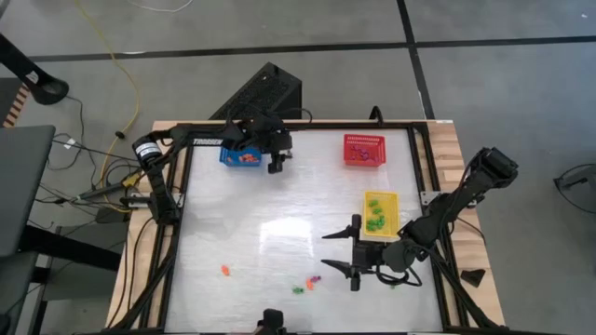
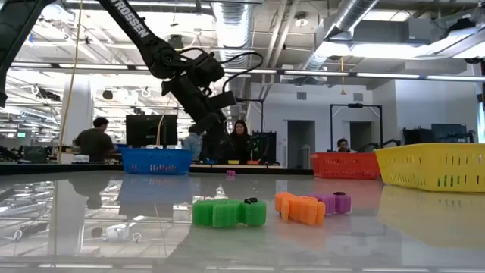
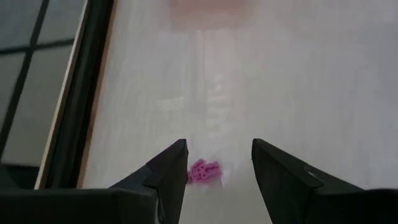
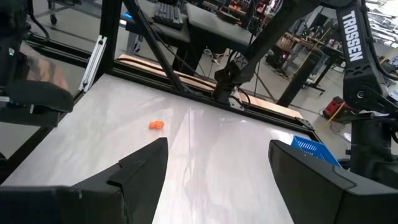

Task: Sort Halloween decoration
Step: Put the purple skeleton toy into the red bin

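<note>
Loose Halloween decoration near the front edge of the tabletop [image 1: 279, 214]: a green trinket [image 2: 227, 213], an orange trinket [image 2: 300, 208] and a purple trinket [image 2: 337, 202] lie close together, and a lone orange piece [image 1: 224, 271] lies apart, toward the left. One pink-purple trinket [image 3: 203, 172] lies on the bare surface under my left tool [image 3: 217, 165], just beside the blue basket [image 1: 239, 154].

Step in hand, as I judge it: picking the next trinket. My right tool [image 1: 354, 253] hovers beside the front cluster with its fingers spread wide and nothing between them. My left tool is likewise parted and empty above the pink-purple piece. To do this well I would centre one piece between the fingers, descend until the tips nearly touch the surface, and close on that piece alone, since the cluster pieces lie near enough to be nudged or pinched together.

Surroundings: the yellow basket [image 1: 382, 214] with green pieces inside sits just behind the right tool; the red basket [image 1: 363, 149] stands at the far side. Nothing blocks the cluster; the yellow rim is the nearest thing to clear when lifting.
</note>
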